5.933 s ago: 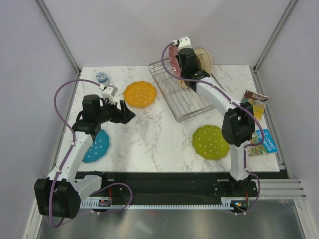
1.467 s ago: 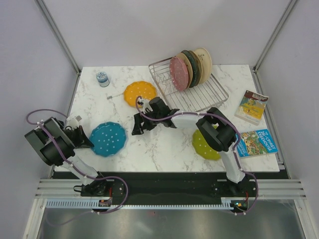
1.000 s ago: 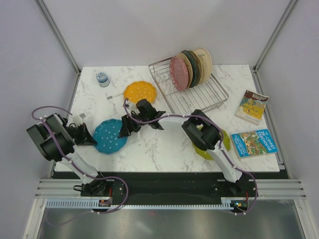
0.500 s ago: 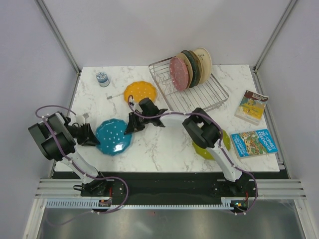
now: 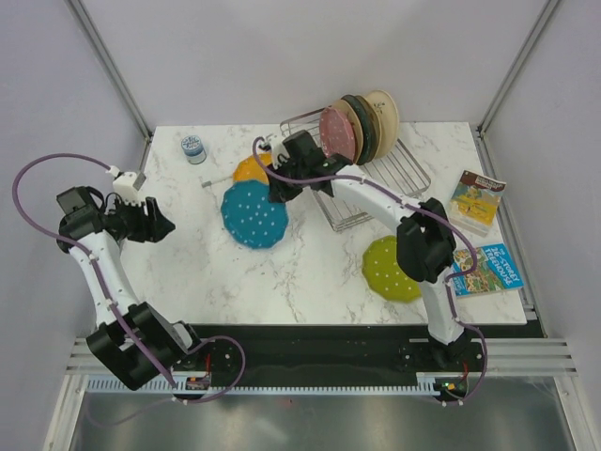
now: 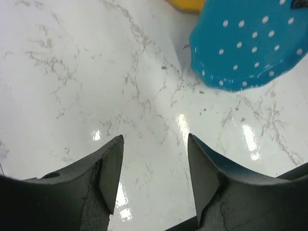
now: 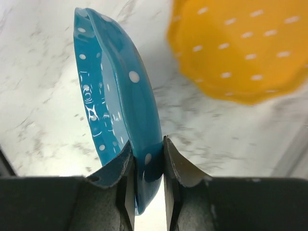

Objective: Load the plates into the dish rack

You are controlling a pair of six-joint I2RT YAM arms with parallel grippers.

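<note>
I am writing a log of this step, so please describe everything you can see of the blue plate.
The blue plate is round with a scalloped edge, teal-blue with small white dots, and glossy like glazed ceramic or plastic. It looks whole. The right gripper clamps its rim between both fingers and holds it tilted above the marble table, beside the orange plate and left of the dish rack. Only the gripper seems to touch it.

Right tool [image 5: 280, 187] grips blue plate [image 5: 254, 215] edge, near dish rack [image 5: 402, 175].
</note>
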